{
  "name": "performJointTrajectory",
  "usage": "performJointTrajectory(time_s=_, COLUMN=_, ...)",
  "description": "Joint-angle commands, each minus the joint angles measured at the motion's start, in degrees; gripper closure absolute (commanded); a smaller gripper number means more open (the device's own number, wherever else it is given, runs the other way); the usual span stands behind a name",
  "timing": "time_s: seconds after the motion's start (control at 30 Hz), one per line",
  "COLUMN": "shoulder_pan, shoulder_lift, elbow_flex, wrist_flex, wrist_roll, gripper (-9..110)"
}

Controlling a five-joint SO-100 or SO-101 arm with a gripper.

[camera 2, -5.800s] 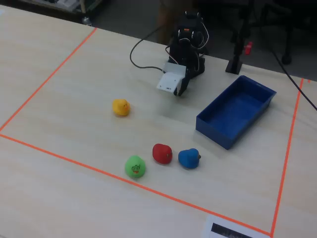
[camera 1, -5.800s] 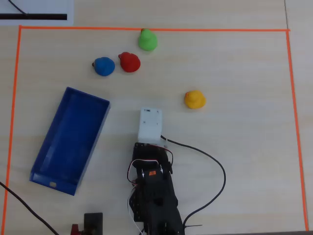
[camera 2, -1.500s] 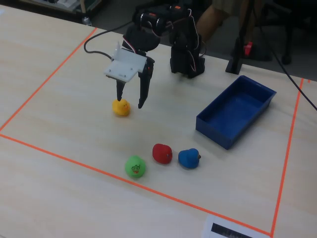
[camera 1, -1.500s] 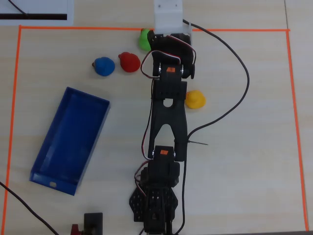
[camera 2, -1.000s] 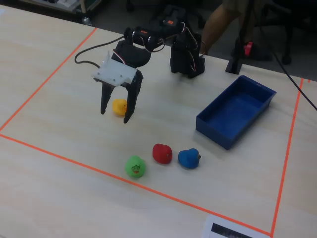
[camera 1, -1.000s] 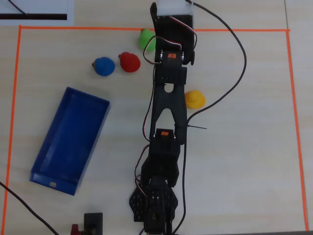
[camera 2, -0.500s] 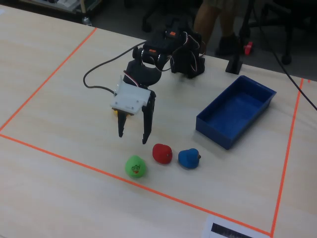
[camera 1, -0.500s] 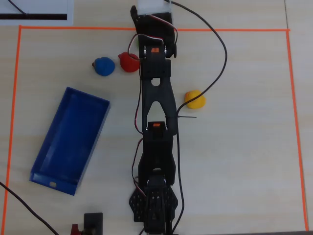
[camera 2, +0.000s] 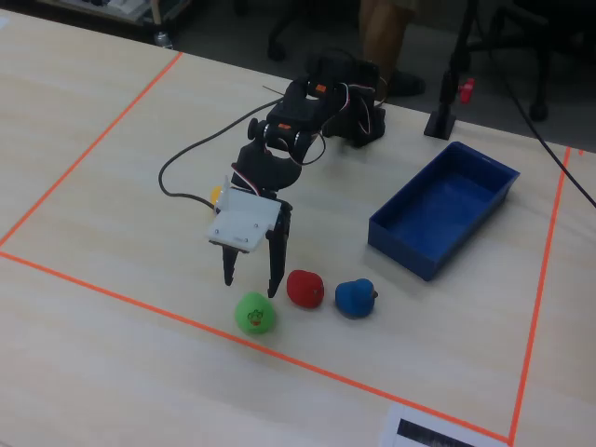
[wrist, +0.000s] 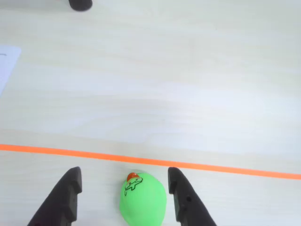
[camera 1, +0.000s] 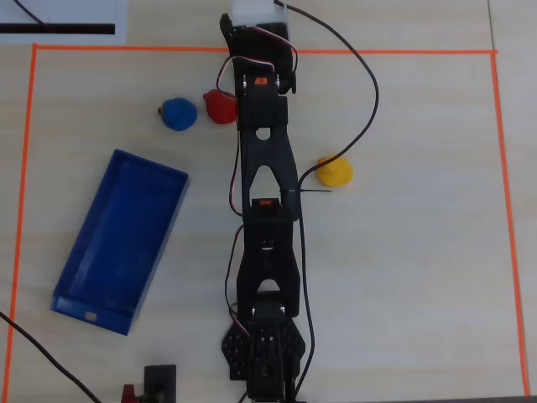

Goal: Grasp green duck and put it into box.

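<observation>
The green duck [wrist: 142,203] sits on the table just inside the orange tape line, nearer the right finger in the wrist view. My gripper [wrist: 123,173] is open, its two black fingers either side of the duck and not touching it. In the fixed view the gripper [camera 2: 251,285] hangs just above and behind the green duck [camera 2: 254,314]. The overhead view hides this duck under the stretched arm [camera 1: 264,151]. The box [camera 1: 117,243], a long blue tray, lies empty at the left; in the fixed view the box [camera 2: 447,209] is at the right.
A red duck [camera 2: 304,289] and a blue duck [camera 2: 355,298] sit close beside the green one, the red duck right next to one finger. A yellow duck [camera 1: 336,171] lies right of the arm. Orange tape [camera 1: 33,168] frames the work area. A black cable [camera 1: 369,101] trails from the wrist.
The arm swung from near its base out to the green duck and rose. The gripper opened, and the ducks and box have not moved.
</observation>
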Motion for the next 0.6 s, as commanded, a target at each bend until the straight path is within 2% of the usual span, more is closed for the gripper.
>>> performJointTrajectory(time_s=0.0, shoulder_pan=1.5, shoulder_lift=0.4, elbow_flex=-3.6, wrist_flex=1.1, wrist_roll=1.1, gripper=78)
performJointTrajectory(time_s=0.57, shoulder_pan=2.5, shoulder_lift=-7.2, elbow_flex=-6.8, wrist_flex=1.3, wrist_roll=3.0, gripper=79)
